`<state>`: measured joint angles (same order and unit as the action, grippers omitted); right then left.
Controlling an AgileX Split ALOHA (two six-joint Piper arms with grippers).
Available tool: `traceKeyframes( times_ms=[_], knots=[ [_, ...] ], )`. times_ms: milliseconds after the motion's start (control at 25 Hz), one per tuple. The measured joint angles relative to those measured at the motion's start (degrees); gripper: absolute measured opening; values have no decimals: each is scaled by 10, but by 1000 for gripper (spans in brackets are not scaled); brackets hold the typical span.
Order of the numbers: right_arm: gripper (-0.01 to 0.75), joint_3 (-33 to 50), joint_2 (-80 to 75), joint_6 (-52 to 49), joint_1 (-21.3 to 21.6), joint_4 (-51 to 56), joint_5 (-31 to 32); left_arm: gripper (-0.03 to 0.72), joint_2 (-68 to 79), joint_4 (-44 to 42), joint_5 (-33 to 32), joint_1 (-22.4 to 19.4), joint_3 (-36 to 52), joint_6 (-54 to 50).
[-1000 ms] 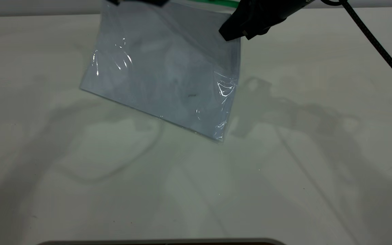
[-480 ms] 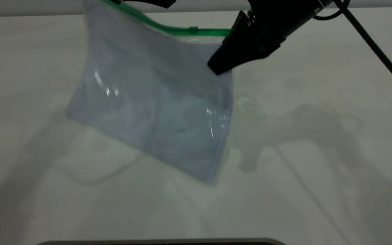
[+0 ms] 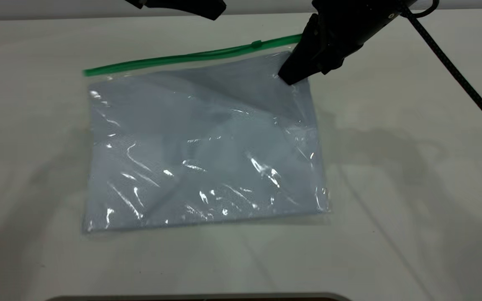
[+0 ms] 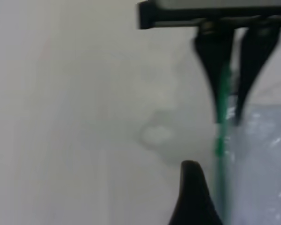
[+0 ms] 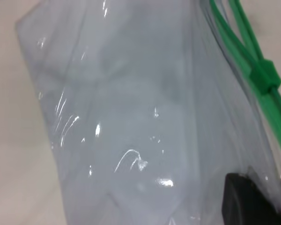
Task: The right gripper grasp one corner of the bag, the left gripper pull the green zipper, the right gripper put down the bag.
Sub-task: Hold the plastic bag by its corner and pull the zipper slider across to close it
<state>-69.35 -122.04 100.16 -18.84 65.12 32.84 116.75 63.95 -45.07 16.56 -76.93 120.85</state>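
The flat clear crinkly plastic bag [image 3: 203,150] hung over the pale worktop [image 3: 412,188], its narrow green zipper [image 3: 191,56] at 12 o'clock. The black right gripper [image 3: 288,78] angled down, fingers pinched on the bag's 1 o'clock corner. The black left gripper [image 3: 214,11] hovered above the zipper, fingers parted

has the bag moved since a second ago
Yes. The bag has dropped from hanging tilted to hanging more level over the table, spreading toward its near edge.
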Motion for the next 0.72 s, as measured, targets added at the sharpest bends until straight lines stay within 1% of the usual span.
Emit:
traceKeyframes(
  times_ms=[120,400,520,600,720],
  knots=[
    [34,0,0,14,0,22,-4,590,0,0,-14,0,0,-6],
    [34,0,0,46,0,60,19,590,15,2,-24,0,0,-12],
    [34,0,0,48,0,62,21,588,34,25,-23,0,0,-2],
    [34,0,0,49,0,63,21,580,43,41,-23,0,-1,1],
    [34,0,0,49,0,63,22,544,56,52,-22,0,-8,1]
  ],
)
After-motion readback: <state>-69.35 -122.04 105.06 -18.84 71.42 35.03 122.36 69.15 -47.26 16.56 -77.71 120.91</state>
